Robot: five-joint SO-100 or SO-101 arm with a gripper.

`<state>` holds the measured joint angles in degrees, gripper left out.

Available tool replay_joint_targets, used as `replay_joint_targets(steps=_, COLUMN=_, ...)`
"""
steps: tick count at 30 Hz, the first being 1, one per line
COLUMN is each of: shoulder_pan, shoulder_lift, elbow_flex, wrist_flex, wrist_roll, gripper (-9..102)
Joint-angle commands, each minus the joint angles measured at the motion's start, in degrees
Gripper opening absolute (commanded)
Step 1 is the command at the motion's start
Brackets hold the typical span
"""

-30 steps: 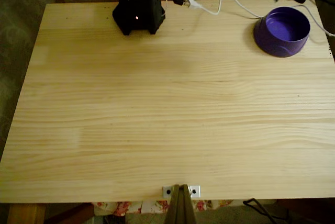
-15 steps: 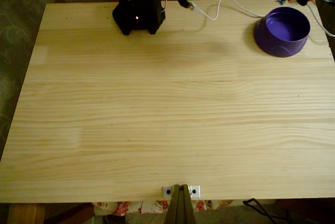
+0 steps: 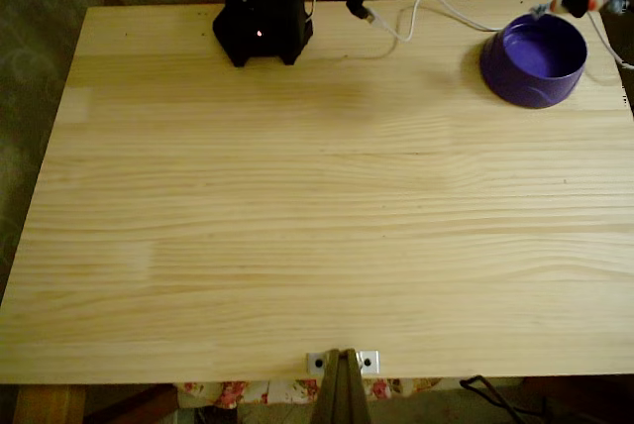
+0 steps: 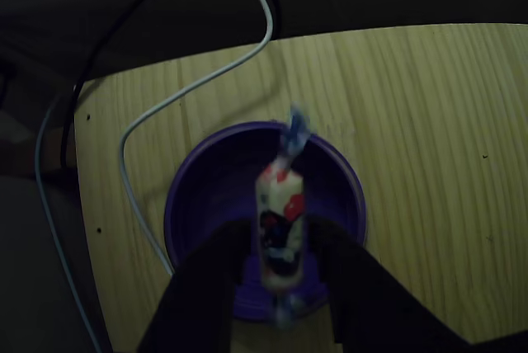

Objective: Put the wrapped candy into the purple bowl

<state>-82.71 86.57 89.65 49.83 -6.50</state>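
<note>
Hanging over the purple bowl [image 4: 186, 204] near the table's [image 3: 297, 206] far right corner, the wrapped candy [image 4: 279, 223] is pinched by the gripper [image 4: 277, 250].

Your wrapped candy [image 4: 279, 221] is small and slender, with a white wrapper carrying orange-red and dark marks and a bluish twisted end pointing up toward the far rim in the other view. You can see it pinched lengthwise between the two dark fingers of the gripper [image 4: 280, 266], hanging directly above the hollow of the purple bowl [image 4: 198, 196]. That bowl [image 3: 535, 72] is round, deep purple and thick-rimmed, standing upright near the far right corner of the worktop in the fixed view.
</note>
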Motion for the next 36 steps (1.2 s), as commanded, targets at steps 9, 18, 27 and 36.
replay_joint_targets(steps=9, shoulder_pan=0.7, shoulder_lift=2.46, elbow_flex=-5.71, wrist_flex=-0.26, wrist_roll=0.97, gripper=19)
replay_joint_targets(steps=18, shoulder_pan=14.77, shoulder_lift=14.77, elbow_flex=-5.89, wrist_flex=3.69, wrist_roll=0.35, gripper=0)
replay_joint_targets(steps=27, shoulder_pan=39.2, shoulder_lift=35.24, elbow_flex=14.33, wrist_flex=2.37, wrist_roll=-6.33, gripper=0)
replay_joint_targets(steps=36, shoulder_pan=62.58, shoulder_lift=54.76, elbow_flex=37.09, wrist_flex=-4.22, wrist_roll=-1.76, gripper=0)
